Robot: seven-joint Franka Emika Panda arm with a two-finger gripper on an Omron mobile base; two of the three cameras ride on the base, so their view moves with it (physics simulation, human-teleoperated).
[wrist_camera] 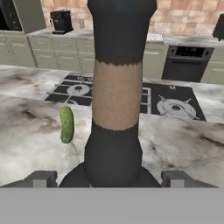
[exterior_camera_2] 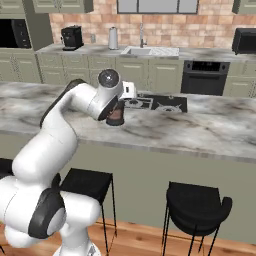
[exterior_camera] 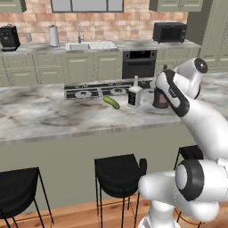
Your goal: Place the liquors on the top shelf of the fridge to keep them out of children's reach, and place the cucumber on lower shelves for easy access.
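On the marble island stand both liquors. The squat dark red-brown bottle (wrist_camera: 116, 87) with its black neck rises close in the hand view, between the two fingertips of my gripper (wrist_camera: 110, 178). The jaws are open on either side of its base, with a small gap each side. My arm half hides this bottle (exterior_camera: 159, 99) from the left, and it (exterior_camera_2: 115, 117) peeks out under the wrist from the right. The clear square-shouldered bottle (exterior_camera: 135, 94) stands just left of it. The cucumber (exterior_camera: 111, 102) lies flat further left, and the hand view shows the cucumber (wrist_camera: 66, 124) too. The fridge and its shelves are out of view.
A black cooktop (exterior_camera: 95, 90) is set into the island behind the bottles. Black stools (exterior_camera: 118, 174) stand under the island's front edge. On the back counter are a sink (exterior_camera_2: 149, 50), a coffee machine (exterior_camera_2: 72, 37) and a microwave (exterior_camera: 169, 32).
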